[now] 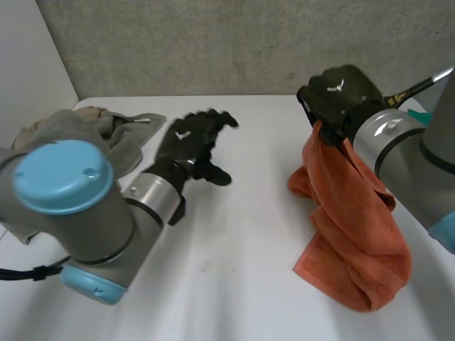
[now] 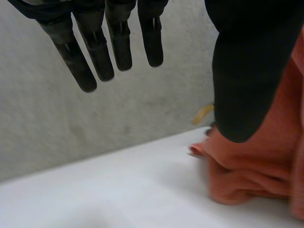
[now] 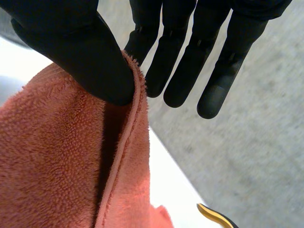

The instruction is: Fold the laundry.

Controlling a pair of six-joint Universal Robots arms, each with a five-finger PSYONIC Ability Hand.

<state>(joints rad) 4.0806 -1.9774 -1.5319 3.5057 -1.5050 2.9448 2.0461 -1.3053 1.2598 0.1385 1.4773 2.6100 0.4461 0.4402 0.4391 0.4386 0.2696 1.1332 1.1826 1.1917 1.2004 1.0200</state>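
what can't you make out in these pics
Grey laundry pile, head view: the left arm covers its near side, so the number of pieces is unclear.
Orange towel, head view: bunched folds hide its lower corners.
Orange towel, left wrist view: the thumb of the left hand covers part of it.
Right wrist view: the thumb of the right hand hides the pinched spot.

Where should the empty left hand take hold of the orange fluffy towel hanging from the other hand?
Probably the hemmed upper edge of the orange fluffy towel, just below where the right hand pinches it. That edge hangs free in the air, whereas the lower part lies bunched on the white table. The open left hand is best brought in from its own side.
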